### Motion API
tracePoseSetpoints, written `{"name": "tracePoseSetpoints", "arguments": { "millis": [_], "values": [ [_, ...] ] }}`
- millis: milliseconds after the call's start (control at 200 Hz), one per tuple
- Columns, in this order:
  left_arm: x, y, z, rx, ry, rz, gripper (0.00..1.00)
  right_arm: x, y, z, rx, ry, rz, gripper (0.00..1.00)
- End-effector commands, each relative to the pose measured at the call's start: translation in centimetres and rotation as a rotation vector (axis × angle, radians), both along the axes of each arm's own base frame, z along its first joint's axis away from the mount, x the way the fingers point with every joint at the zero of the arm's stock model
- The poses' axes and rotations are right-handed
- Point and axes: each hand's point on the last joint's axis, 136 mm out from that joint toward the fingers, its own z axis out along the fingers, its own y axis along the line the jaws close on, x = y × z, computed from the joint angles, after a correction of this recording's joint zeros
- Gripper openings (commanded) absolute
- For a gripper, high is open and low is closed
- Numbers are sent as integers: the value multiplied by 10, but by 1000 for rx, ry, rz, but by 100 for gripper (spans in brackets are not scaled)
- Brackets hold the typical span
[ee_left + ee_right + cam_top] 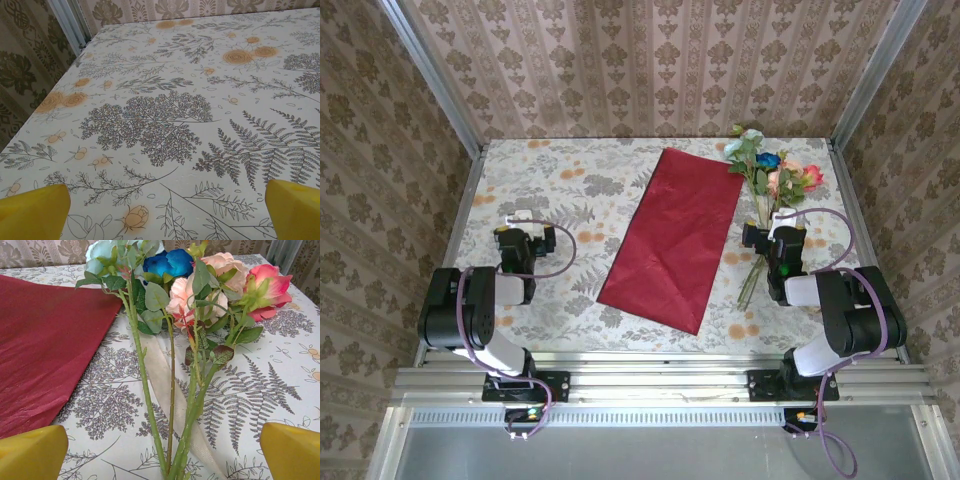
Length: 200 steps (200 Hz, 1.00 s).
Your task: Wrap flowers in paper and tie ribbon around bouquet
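The paper (675, 240) lies flat, crimson side up, in the middle of the tablecloth (550, 180). It is a long sheet running diagonally from far right to near centre, with crease lines across it. The flowers (772, 178) lie just right of it on the cloth, with their heads toward the far right corner and their stems pointing back at the right arm. Their leaves come close to the paper's far corner. In the right wrist view the ribbon (159, 371) lies flat on the cloth under the stems, running alongside them. The right gripper (162, 452) sits low over the near part of the stems, its yellow fingers (290, 450) spread wide to either side, gripping nothing. The left gripper (167, 207) sits well left of the paper over printed cloth, its fingers (35, 212) likewise wide apart and empty
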Motion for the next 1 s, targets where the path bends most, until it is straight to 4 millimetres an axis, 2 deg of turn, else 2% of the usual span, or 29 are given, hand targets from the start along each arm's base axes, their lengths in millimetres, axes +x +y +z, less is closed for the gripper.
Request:
{"name": "tracePoseSetpoints", "arguments": {
  "millis": [0,870,930,970,995],
  "values": [
    [3,2,8,17,-20,8,100,6,-4,12,-25,-42,-30,100],
    [1,5,8,13,-22,20,100,6,-4,12,-18,-43,-26,100],
    [-5,12,16,41,-60,94,100,5,-6,19,-22,-64,-36,100],
    [-9,6,20,49,-68,74,100,3,-1,24,-28,-59,-8,100],
    [-10,6,29,106,-97,106,100,2,2,33,-57,-82,-20,100]
  ]
}}
